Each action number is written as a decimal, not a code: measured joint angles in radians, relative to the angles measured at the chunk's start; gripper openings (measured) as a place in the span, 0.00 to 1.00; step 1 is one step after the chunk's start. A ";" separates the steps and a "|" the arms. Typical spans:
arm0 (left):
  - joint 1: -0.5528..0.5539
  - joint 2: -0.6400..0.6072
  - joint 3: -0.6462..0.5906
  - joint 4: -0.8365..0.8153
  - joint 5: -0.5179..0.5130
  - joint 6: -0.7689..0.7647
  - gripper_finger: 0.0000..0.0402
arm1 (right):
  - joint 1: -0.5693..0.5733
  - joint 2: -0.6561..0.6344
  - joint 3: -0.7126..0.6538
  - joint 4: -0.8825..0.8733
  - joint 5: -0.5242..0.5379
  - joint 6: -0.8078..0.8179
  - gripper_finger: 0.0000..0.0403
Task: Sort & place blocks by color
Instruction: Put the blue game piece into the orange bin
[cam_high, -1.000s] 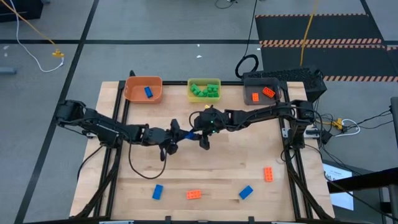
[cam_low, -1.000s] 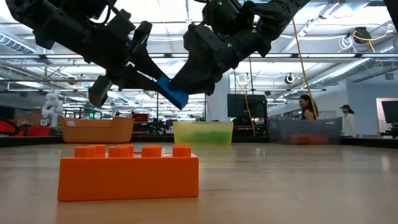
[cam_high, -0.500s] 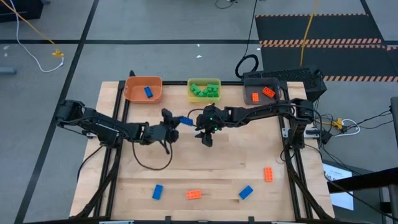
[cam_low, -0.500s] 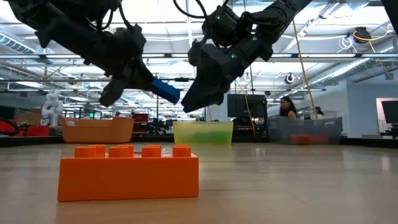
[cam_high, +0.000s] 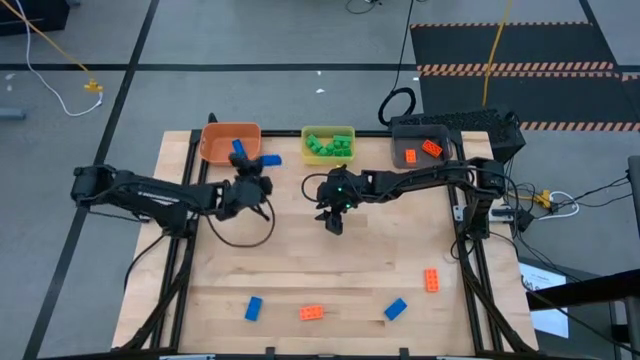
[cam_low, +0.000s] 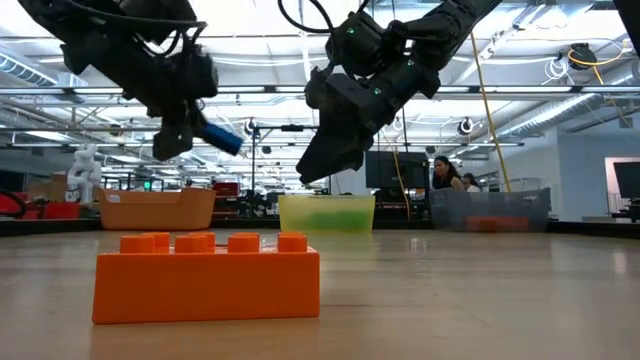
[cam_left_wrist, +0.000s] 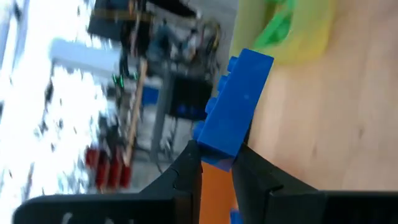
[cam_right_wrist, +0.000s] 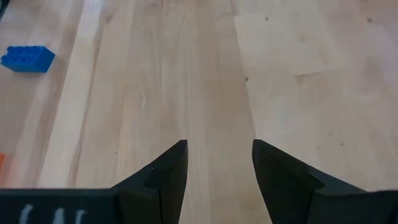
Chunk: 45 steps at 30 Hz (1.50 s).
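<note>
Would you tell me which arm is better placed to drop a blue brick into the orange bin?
Left: its gripper already holds a blue studded plastic brick beside the orange rectangular bin.

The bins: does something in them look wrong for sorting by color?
Nothing stands out. The orange bin holds a blue block, the yellow bin green blocks, the grey bin orange ones: one color each. The left gripper carries another blue block beside the orange bin.
</note>
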 joint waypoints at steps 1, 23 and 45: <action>0.023 -0.021 0.000 -0.042 0.000 -0.038 0.17 | 0.001 0.000 0.000 0.001 0.001 0.000 0.42; 0.398 -0.153 0.000 -0.424 0.241 -0.632 0.49 | 0.030 0.000 0.000 0.007 -0.001 0.024 0.43; 0.122 -0.152 0.233 -0.684 0.841 -0.949 0.64 | 0.030 0.000 -0.001 -0.036 0.012 -0.001 0.43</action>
